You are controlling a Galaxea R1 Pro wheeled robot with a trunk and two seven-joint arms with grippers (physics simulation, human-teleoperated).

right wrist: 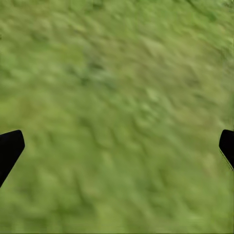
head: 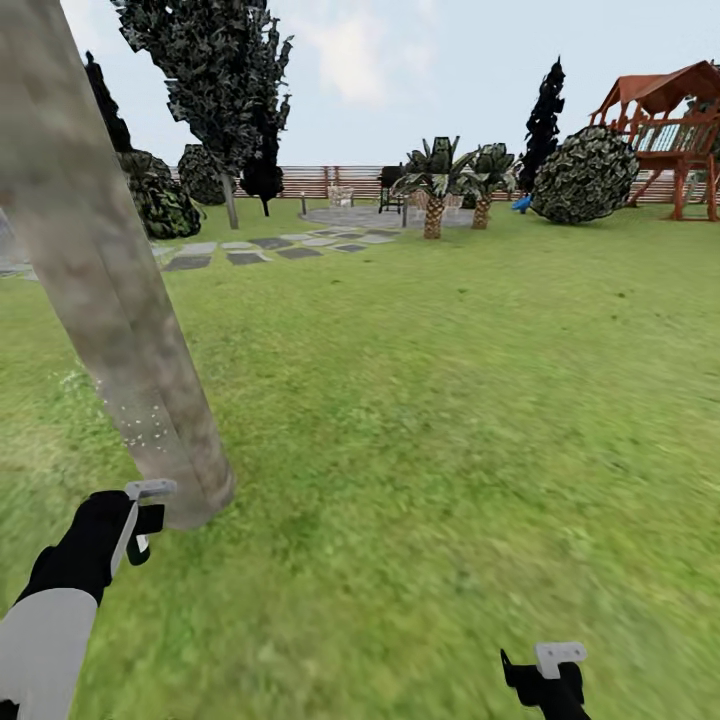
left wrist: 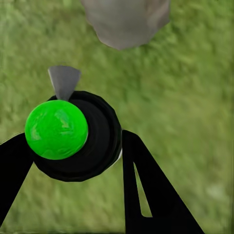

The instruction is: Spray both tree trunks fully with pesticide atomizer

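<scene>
The pesticide atomizer [left wrist: 80, 139], a black bottle whose round top shows bright green, sits between the black fingers of my left gripper [left wrist: 78, 146], which is shut on it. Its grey nozzle points toward the base of a tree trunk [left wrist: 126, 22]. In the head view that thick, mottled grey-tan tree trunk [head: 110, 300] leans across the left side, with my left gripper [head: 140, 520] right beside its foot. Fine white specks of pesticide [head: 135, 425] dot its lower part. A second tall tree [head: 230, 200] stands far back on the left. My right gripper [head: 545, 670] hangs open over grass [right wrist: 117, 146].
Green lawn [head: 450, 400] spreads ahead and to the right. Grey stepping stones [head: 270, 245] lead to a paved circle with short palms [head: 433, 190]. Round bushes [head: 585, 175], a red wooden play structure [head: 670, 130] and a slatted fence [head: 340, 180] line the back.
</scene>
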